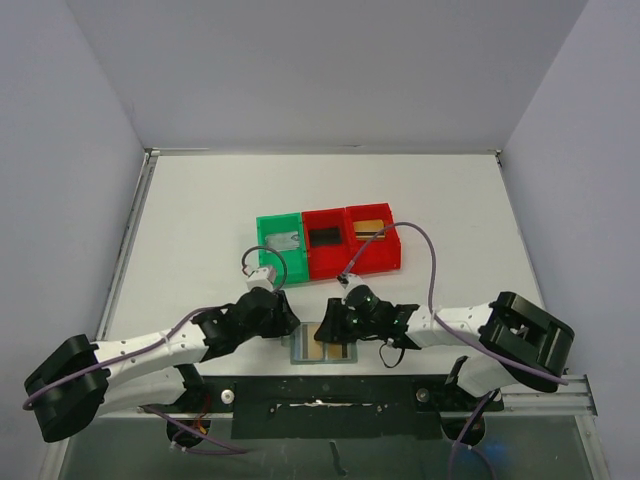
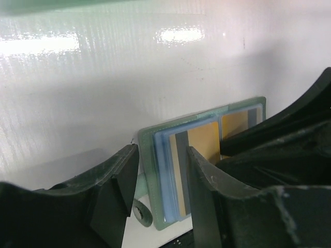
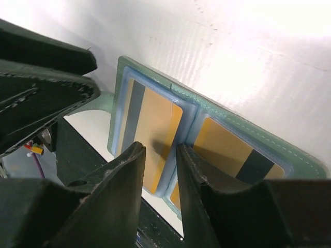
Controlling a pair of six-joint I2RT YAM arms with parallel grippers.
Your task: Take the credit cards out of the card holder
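Currently the card holder (image 1: 322,350) lies opened flat on the white table (image 1: 200,220) at its near edge, between the two grippers and well apart from the three bins farther back. Two cards sit in its clear pockets: a left gold card (image 3: 155,124) with a grey stripe and a right gold card (image 3: 227,147) with a dark stripe.

The left gripper (image 2: 161,155) is over the holder's left end with its jaws parted. The holder's rim and the striped card show in the gap, and it clamps nothing that I can see.

The right gripper (image 3: 159,152) reaches in from the right and stands over the left gold card. Its jaws are drawn close, with a narrow gap over that card's right edge; whether they pinch the card I cannot tell.

Farther back, the green bin (image 1: 264,250) holds a silver-grey card (image 1: 286,241). The middle red bin (image 1: 325,268) holds a black card (image 1: 325,236), and the right red bin (image 1: 378,264) holds another gold card (image 1: 370,226). The three bins stand touching in a row.
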